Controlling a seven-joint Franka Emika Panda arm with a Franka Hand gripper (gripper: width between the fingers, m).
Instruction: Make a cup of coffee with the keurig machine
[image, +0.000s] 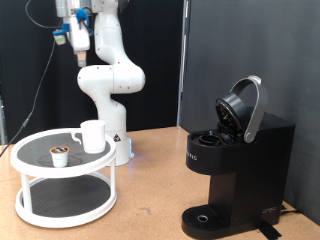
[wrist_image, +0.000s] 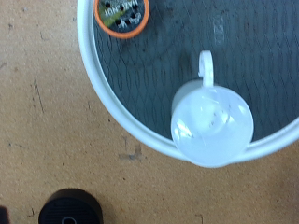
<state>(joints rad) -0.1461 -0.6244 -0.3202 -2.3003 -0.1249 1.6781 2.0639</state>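
White cup (image: 93, 135) beside pod (image: 60, 154) on stand (image: 30, 190); keurig machine (image: 235, 170) lid up; jaws' state unclear.

A white two-tier round stand (image: 62, 180) sits on the left of a brown wooden tabletop (image: 150, 200), its upper shelf ringed by a raised white rim and floored with a dark mesh-like surface. On that upper shelf, toward the left, lies a small round pod (image: 60, 154) with a brown top; in the wrist view the pod (wrist_image: 122, 13) shows an orange rim and a patterned foil lid, resting on the dark shelf just inside the stand's white rim (wrist_image: 112, 98). The tabletop (wrist_image: 47, 121) there looks scuffed and speckled. Behind everything hangs a black curtain (image: 215, 50), with a lighter wall at right.
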